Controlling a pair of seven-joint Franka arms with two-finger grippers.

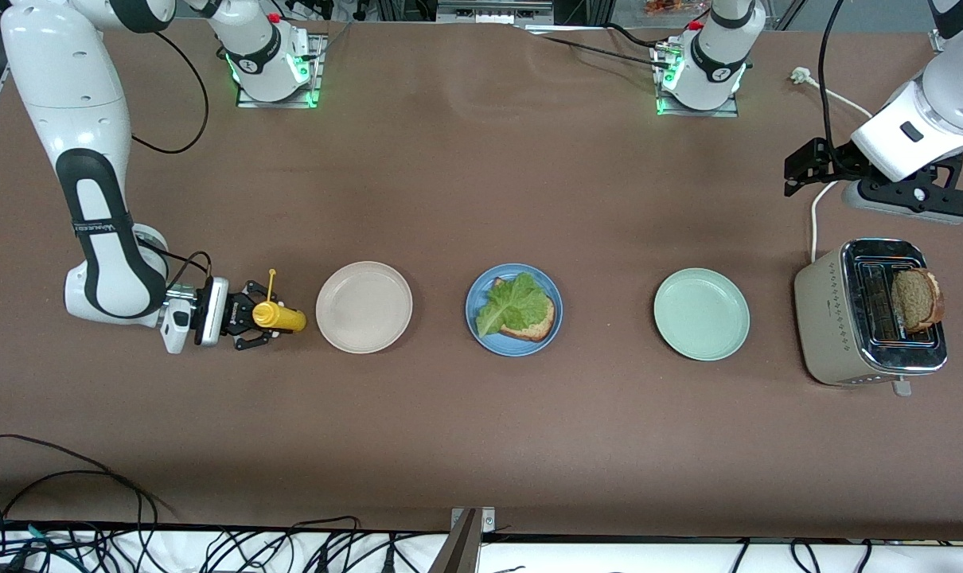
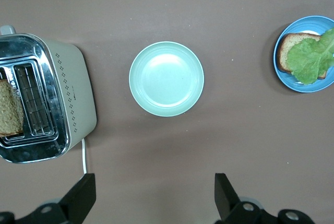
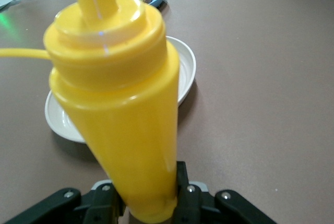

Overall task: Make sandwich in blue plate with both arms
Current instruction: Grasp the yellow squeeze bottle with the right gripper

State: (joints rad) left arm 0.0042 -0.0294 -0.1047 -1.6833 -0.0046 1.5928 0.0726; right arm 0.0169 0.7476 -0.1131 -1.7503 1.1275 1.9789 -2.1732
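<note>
Overall, a wide brown matte desk (image 1: 481, 446) is seen, w/ cables along its front edge and a white cord (image 1: 903, 195) under the left arm's wrist.

The right claw (image 1: 260, 317) is low at the right arm's end of the desk, laid sideways, jaws closed on the base of a yellow squeeze bottle (image 1: 281, 317); smooth glossy plastic, tapered, nozzle pointing away from the beige-white plate (image 1: 364, 306) just beside its base. Past that plate from the claw sits the blue plate (image 1: 477, 296), round, shallow rim, w/ one slice of brown bread (image 1: 539, 322) and a ruffled green lettuce leaf (image 1: 509, 306) on top.

The left claw (image 2: 154, 195) is held up over bare desk near the toaster (image 1: 824, 318), fingers spread wide, nothing held. Below it are seen the mint-green plate (image 2: 166, 79) and the metal-topped beige toaster, a second bread slice (image 1: 917, 298) standing in its slot.

Plates are well apart from each other; bare desk is open on both sides of the row.
</note>
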